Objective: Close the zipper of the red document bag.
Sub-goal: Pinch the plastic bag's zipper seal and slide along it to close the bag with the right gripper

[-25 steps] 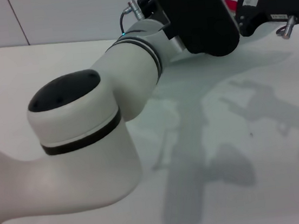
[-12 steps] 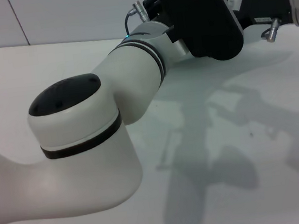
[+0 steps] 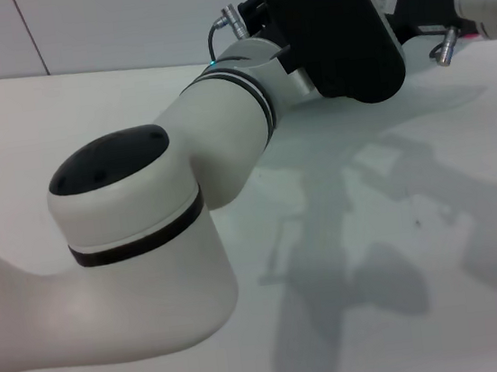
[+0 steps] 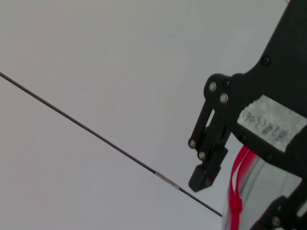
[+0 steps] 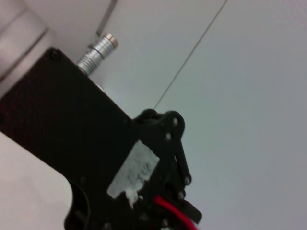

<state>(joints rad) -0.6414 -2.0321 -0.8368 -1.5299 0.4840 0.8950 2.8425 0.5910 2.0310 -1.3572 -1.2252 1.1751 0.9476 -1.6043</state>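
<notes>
Red document bag (image 4: 261, 191): translucent pouch, contents not discernible, held up beside the right pincer (image 4: 225, 158), above the bench (image 3: 398, 222). Zipper (image 4: 236, 191): red strip seen along the bag edge, also beside the left pincer (image 5: 168, 191). Opening of both pincers cannot be told.

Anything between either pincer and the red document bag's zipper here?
Nothing visible does: the right pincer and the left pincer both sit right at the zipper.
</notes>
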